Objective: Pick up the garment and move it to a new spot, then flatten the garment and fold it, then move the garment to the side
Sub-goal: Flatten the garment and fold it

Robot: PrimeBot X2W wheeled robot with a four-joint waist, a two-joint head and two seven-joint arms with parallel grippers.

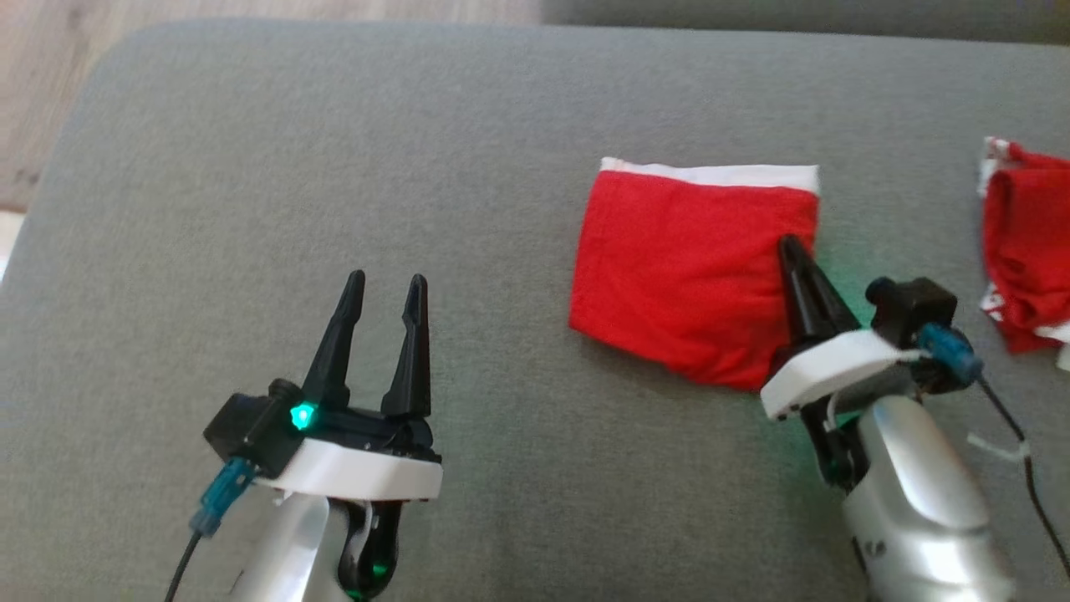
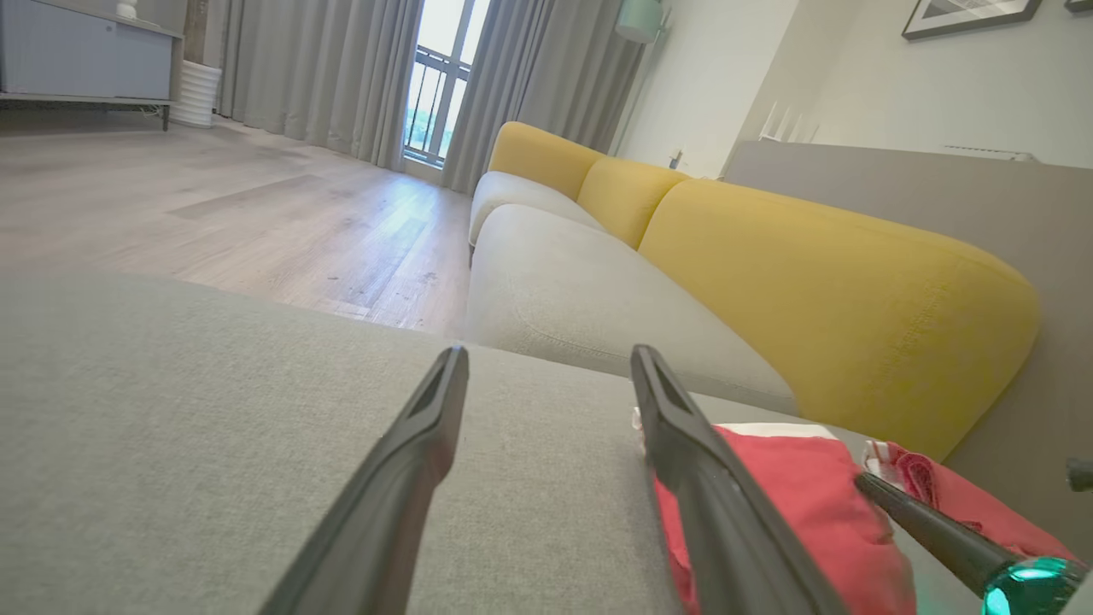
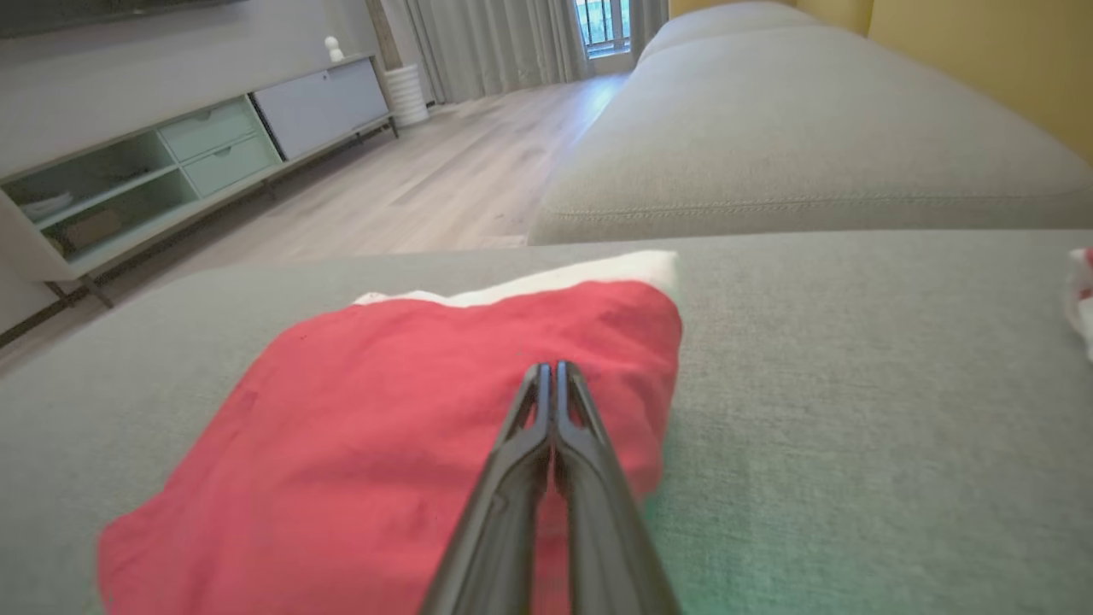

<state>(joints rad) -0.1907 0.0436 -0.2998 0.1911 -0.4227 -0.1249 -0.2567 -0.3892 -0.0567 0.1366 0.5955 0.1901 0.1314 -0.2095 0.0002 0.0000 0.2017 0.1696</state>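
Grey cushion (image 1: pixel 251 167) bore all items inspected. Nearest, the left gripper (image 1: pixel 387 280) stood released, jaws parted to a moderate gap with nothing between them, poised over bare cushion. It was judged parked clear so as not to disturb the fold.

The right gripper (image 3: pixel 547 369) was clenched, jaws pressed together along their length, with no cloth seen between them. Its tips lay over the garment (image 1: pixel 685 267), close to that item's right edge. Contact with the cloth appeared likely but could not be confirmed.

The garment lay beneath and ahead of the right jaws, well to the right of the left jaws. It formed a flat red rectangle with a white band along its far edge. Judged: folding complete, and the closed jaws placed to press the piece or push it sideways.

A second garment (image 1: pixel 1024 251), red and bunched, lay to the right of the right jaws, apart from the first. Beyond the tips were a yellow backrest (image 2: pixel 811 282) and wooden floor (image 2: pixel 213 196).
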